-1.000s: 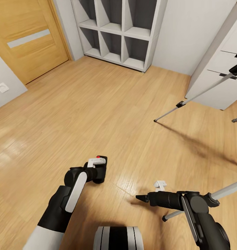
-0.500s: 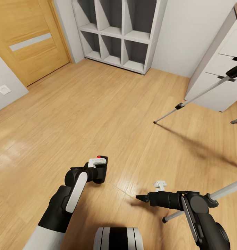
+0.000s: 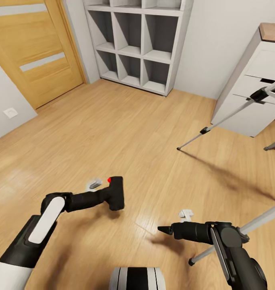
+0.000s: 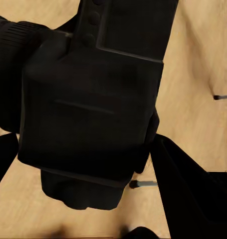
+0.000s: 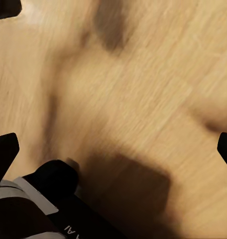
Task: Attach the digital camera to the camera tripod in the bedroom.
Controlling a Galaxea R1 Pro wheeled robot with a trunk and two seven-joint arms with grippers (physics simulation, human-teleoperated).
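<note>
The digital camera [image 3: 116,194], a black box with a red button on its upper edge, hangs low over the wood floor with my left gripper [image 3: 107,195] shut on it. In the left wrist view the camera [image 4: 93,99] sits between the dark fingers [image 4: 190,191]. The camera tripod stands at the right: one silver leg [image 3: 218,123] slopes up to a black joint [image 3: 259,94], and another leg [image 3: 250,225] passes under my right arm. My right gripper [image 3: 175,222] is open and holds nothing, its fingertips [image 5: 5,149] wide apart over bare floor.
White cube shelves [image 3: 141,44] stand against the far wall, with a wooden door [image 3: 36,52] to their left. A white desk with drawers and a wood top [image 3: 254,80] stands behind the tripod. My base [image 3: 137,280] shows at the bottom edge.
My left arm has stretched forward and dropped its elbow, carrying the camera out and turning it. The head view has tilted up a little. The right arm has not moved.
</note>
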